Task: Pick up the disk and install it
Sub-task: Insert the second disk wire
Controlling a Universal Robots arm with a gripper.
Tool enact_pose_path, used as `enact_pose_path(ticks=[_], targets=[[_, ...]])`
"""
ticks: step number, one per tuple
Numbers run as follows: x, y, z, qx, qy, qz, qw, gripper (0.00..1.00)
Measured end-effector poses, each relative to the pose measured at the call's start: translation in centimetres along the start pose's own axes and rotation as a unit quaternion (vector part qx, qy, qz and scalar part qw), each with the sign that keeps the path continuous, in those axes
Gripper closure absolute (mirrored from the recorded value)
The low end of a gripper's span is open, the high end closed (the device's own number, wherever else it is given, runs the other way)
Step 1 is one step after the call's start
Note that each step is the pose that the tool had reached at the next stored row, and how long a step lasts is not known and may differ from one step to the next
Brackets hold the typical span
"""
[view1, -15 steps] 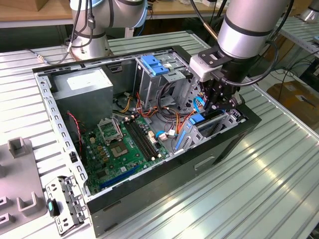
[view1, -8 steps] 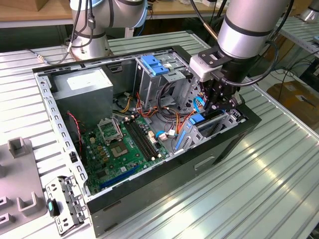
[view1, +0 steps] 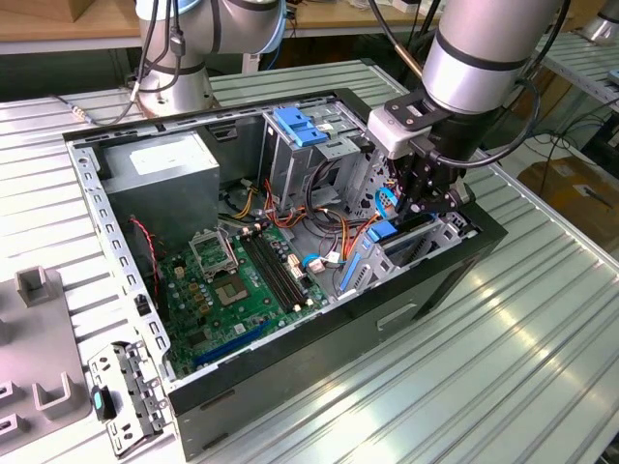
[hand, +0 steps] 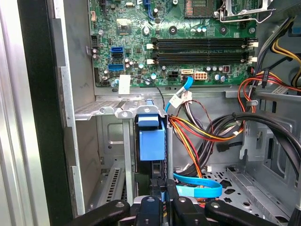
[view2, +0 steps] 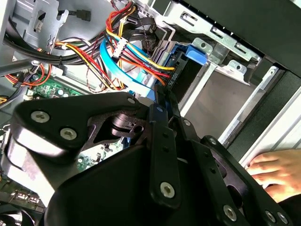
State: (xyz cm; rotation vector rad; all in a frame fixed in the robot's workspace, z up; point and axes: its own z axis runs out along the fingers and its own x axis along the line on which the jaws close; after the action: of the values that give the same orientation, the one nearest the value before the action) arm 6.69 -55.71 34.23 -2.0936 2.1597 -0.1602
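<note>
The disk (view1: 387, 235) is a dark drive in blue carrier rails, standing on edge in the metal bay at the open computer case's front corner, on the exterior view's right. Its blue end (hand: 151, 141) faces the first wrist camera, between the bay's grey walls. My gripper (view1: 426, 203) reaches down into the case right over it. The black fingers (hand: 151, 203) sit close together on the disk's near edge. In the second wrist view the fingertips (view2: 162, 106) pinch a blue rail, with the dark disk (view2: 186, 70) beyond.
A tall grey cage with a blue latch (view1: 302, 126) stands behind the bay. Coloured cables (hand: 197, 132) and a light-blue cable (hand: 197, 188) crowd beside the disk. The motherboard (view1: 242, 280) and power supply (view1: 160, 174) fill the case. A person's hand (view2: 277, 172) rests outside the case wall.
</note>
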Motion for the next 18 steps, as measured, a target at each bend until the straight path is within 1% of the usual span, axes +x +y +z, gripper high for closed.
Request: enact_pose_path(ticks=[3, 12, 13, 14, 16, 17, 18], targets=[[0.01, 0.06, 0.32, 0.0, 0.0002, 0.0, 1.0, 0.84], [0.01, 0.07, 0.41, 0.0001, -0.0003, 0.0, 1.0, 0.82], [0.01, 0.04, 0.25, 0.0, -0.0003, 0.0, 1.0, 0.76], [0.0, 0.0, 0.02, 0.0, -0.0002, 0.0, 1.0, 0.76], [-0.01, -0.12, -0.74, 0.0, -0.0003, 0.0, 1.0, 0.76], [-0.02, -0.24, -1.43, 0.0, 0.0, 0.0, 1.0, 0.76], [-0.05, -0.42, -2.49, 0.0001, 0.0, 0.0, 1.0, 0.76]])
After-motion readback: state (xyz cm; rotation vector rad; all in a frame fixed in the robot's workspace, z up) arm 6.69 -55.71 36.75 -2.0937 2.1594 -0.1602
